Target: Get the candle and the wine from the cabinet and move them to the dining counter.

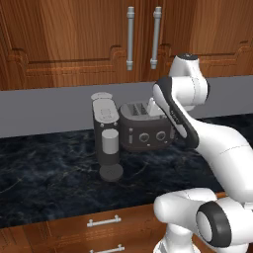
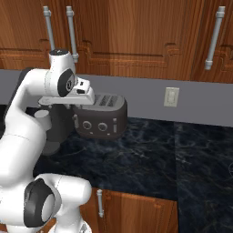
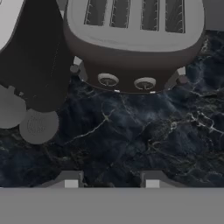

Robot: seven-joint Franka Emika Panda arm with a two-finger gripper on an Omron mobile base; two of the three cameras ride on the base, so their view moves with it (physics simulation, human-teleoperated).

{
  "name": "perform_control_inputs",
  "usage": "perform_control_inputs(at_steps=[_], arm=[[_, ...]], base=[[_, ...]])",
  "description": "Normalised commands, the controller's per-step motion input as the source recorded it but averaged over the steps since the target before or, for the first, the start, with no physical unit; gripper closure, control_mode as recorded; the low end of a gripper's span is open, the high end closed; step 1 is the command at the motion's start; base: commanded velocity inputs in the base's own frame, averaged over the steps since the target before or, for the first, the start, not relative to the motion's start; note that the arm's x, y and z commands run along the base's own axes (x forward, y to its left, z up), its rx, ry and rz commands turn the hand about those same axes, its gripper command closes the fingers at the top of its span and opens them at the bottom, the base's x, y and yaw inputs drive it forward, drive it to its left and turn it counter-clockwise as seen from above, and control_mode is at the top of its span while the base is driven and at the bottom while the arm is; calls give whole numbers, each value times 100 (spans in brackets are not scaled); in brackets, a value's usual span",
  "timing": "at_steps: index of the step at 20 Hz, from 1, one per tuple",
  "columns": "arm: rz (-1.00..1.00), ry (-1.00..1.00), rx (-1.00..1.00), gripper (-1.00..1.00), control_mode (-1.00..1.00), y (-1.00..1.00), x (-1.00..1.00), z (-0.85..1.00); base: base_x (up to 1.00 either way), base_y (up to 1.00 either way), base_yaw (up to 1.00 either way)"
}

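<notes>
Cabinet [image 1: 74, 44] doors are shut up on the wall above the black countertop [image 1: 49, 168], their long grey bar handles [image 1: 130, 37] running straight up and down. My arm is folded, wrist up by the doors, hand tipped down over the toaster [image 1: 146, 129] and coffee machine [image 1: 107, 138]. From the hand camera I see the gripper [image 3: 111, 183] with its tips apart, partly open, nothing between them, marble below. Right base camera picks up a wall outlet [image 2: 171, 97] the left one doesn't.
</notes>
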Motion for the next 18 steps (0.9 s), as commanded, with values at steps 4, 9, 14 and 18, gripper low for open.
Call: perform_control_inputs(at_steps=[4,9,14,18], arm=[[1,-1,0,-100,-100,0,-17,0],[2,-30,5,-100,-100,3,-48,0],[0,-45,0,-100,-100,15,-18,20],[-3,-46,0,-100,-100,22,0,36]], base=[[0,0,0],[0,0,0],[0,0,0],[0,0,0]])
